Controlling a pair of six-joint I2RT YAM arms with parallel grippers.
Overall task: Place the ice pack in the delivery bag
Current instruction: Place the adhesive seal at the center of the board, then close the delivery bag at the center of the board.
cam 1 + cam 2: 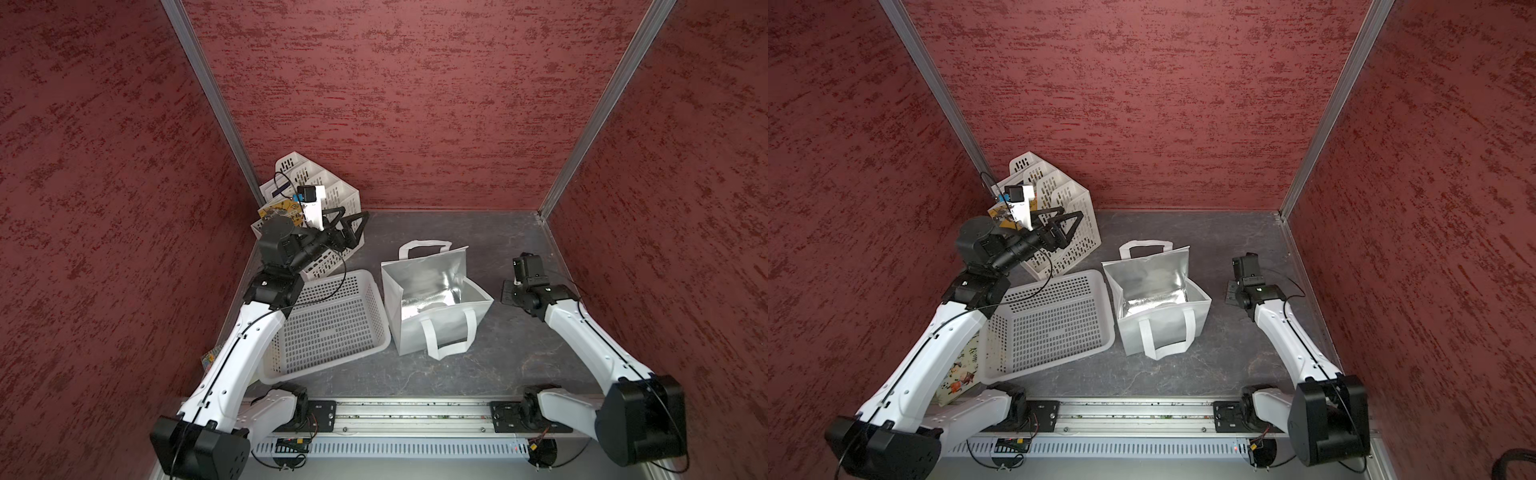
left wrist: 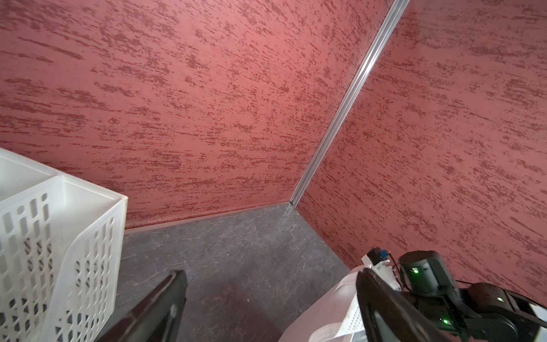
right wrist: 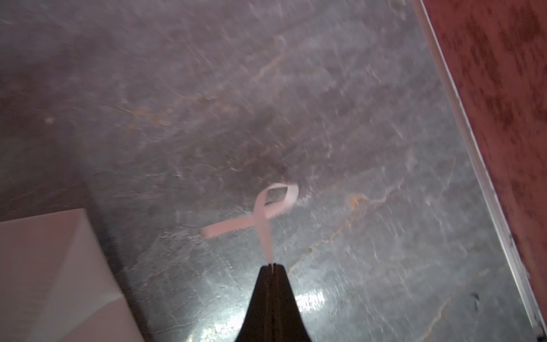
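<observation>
While the bag (image 1: pixel 409 332) is standing open in the middle of the surface (image 1: pixel 498 361) in both top views, the ice pack is not showing for certain. A pale lump (image 1: pixel 434 308) lying on the foil floor may be it. The left hand (image 1: pixel 354 214) is hanging spread beside the rack (image 1: pixel 332 191) in the far left corner, holding nothing.

The left wrist view is showing those spread fingers (image 2: pixel 159 308) with nothing between them.

The right wrist view is showing the right hand (image 3: pixel 270 265) pressed together, with a white strip (image 3: pixel 260 213) meeting its tips; whether it is pinched I cannot tell.

Such a pack is likely handling heavy, floppy and slick, so an edge seam is looking the best hold.
</observation>
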